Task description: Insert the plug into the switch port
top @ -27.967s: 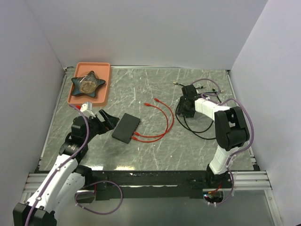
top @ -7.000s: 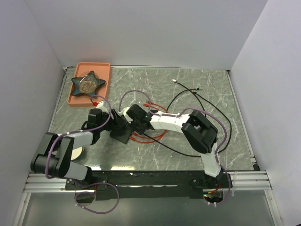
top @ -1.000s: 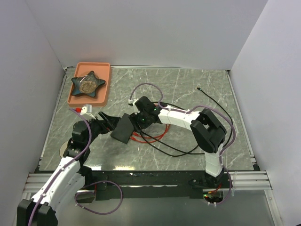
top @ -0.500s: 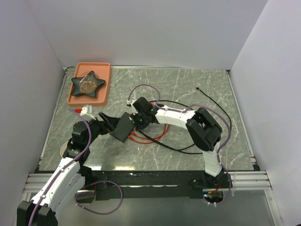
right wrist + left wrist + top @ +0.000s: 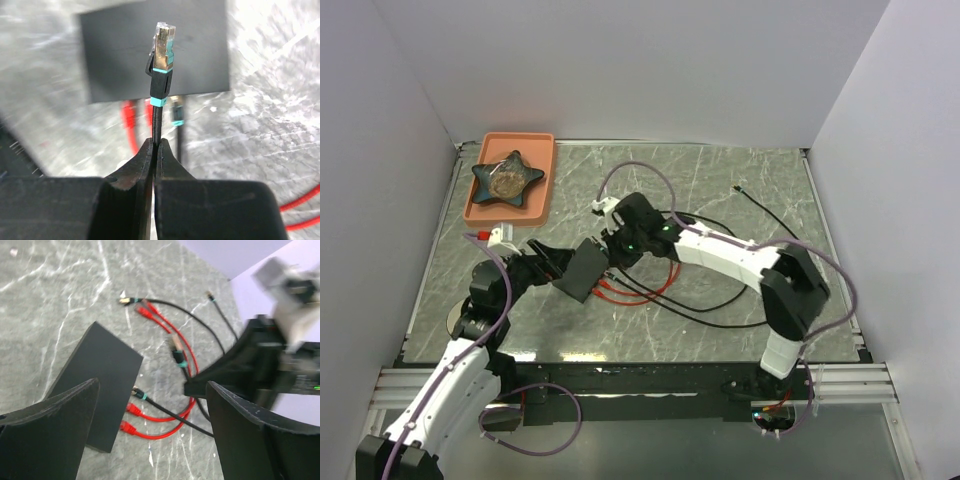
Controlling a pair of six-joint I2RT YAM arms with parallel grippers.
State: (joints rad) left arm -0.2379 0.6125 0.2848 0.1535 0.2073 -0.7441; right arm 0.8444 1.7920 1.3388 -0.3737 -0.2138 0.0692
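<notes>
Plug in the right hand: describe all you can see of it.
The plug has a clear tip over a metallic-looking body, a black latch on one side and a teal collar joining a black cable. It stands upright in the wrist view, free of any port, with the switch behind it. The right hand is shut on the cable below.

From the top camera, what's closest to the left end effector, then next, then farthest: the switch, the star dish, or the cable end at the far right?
1. Switch, just in front of the left end effector.
2. Star dish, in the tray, back left.
3. Cable end, back right, near the wall.
</notes>
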